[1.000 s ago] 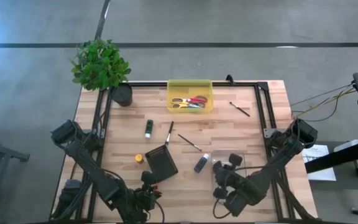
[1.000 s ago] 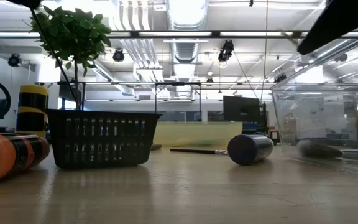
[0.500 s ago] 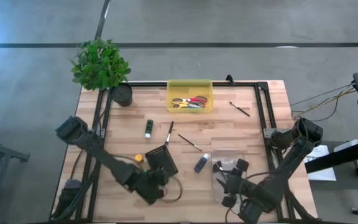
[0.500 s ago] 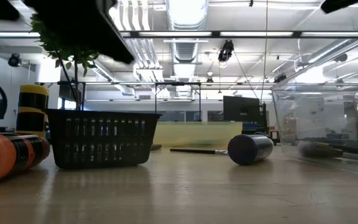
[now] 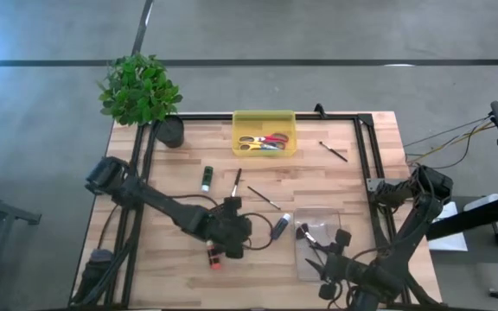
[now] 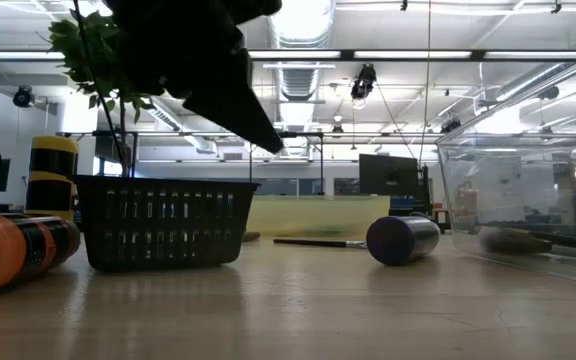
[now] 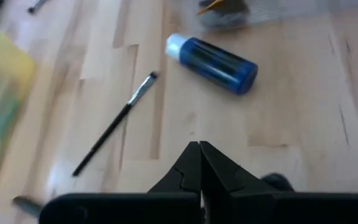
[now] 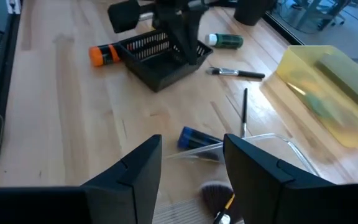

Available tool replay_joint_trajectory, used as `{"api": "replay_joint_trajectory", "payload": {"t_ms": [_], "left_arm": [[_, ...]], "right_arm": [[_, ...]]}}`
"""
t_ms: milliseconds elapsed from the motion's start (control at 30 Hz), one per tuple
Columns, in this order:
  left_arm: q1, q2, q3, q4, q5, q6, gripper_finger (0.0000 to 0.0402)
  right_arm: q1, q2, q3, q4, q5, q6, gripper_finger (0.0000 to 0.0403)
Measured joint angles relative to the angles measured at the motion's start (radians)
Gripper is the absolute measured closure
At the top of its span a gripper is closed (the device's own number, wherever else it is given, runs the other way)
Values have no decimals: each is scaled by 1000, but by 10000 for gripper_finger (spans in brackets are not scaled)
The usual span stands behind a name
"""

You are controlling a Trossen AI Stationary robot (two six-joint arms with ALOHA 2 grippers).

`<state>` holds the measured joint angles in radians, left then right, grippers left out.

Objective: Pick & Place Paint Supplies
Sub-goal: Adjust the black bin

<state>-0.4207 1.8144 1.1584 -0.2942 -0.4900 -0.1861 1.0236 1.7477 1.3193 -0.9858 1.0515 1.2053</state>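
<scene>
Left gripper (image 5: 247, 229), fingers pressed together on nothing, has swung in over the black basket (image 8: 161, 58) toward the blue tube (image 7: 212, 62) and thin brush (image 7: 112, 130) lying loose mid-table, suggesting a pick is starting, while right gripper (image 8: 191, 163) waits open near the clear tray (image 5: 318, 244).

Three loose thin brushes (image 5: 235, 185), perhaps four tubes (image 5: 280, 226), one black basket (image 8: 160, 53), one yellow bin (image 5: 264, 134).
</scene>
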Motion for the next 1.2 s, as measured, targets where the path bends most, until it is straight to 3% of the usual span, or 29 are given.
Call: {"api": "replay_joint_trajectory", "payload": {"t_ms": [300, 633, 1000, 1200], "left_arm": [[38, 41, 0, 7, 154, 3, 400], [19, 41, -1, -11, 252, -24, 401], [-17, 41, 0, -26, 301, -38, 401], [-21, 34, 20, -19, 228, -34, 401]], "right_arm": [[8, 0, 0, 5, 6, 0, 232], [8, 0, 0, 9, 6, -4, 232], [8, 1, 0, 9, 5, -6, 232], [8, 1, 0, 10, 5, -7, 232]]}}
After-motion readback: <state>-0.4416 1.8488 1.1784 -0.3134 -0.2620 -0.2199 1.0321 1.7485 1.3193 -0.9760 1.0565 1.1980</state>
